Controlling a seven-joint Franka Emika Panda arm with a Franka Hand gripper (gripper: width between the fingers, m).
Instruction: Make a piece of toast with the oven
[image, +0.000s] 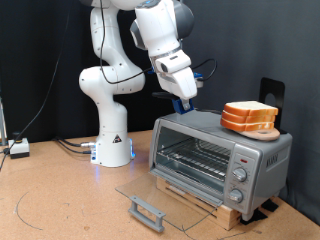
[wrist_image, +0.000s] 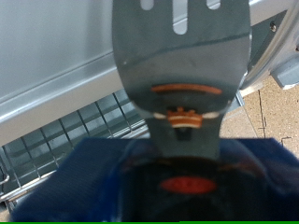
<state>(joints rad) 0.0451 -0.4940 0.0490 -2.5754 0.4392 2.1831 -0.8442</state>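
The silver-grey oven (image: 222, 155) stands on a wooden board, its glass door (image: 160, 195) folded down flat with the grey bar handle (image: 146, 210) at the front. The wire rack (image: 195, 157) inside is bare. Three bread slices (image: 250, 117) are stacked on a round wooden plate on the oven's roof, at the exterior view's right. My gripper (image: 185, 100) hangs just above the roof's left end, left of the stack. In the wrist view it is shut on a grey slotted spatula (wrist_image: 182, 56), whose blade points at the oven roof (wrist_image: 56, 56); the rack (wrist_image: 65, 140) shows beside it.
The white robot base (image: 110, 140) stands at the left of the oven on the brown table. Cables and a small box (image: 20, 148) lie at the far left. A black stand (image: 272, 95) rises behind the bread. Round knobs (image: 240, 178) run down the oven's right panel.
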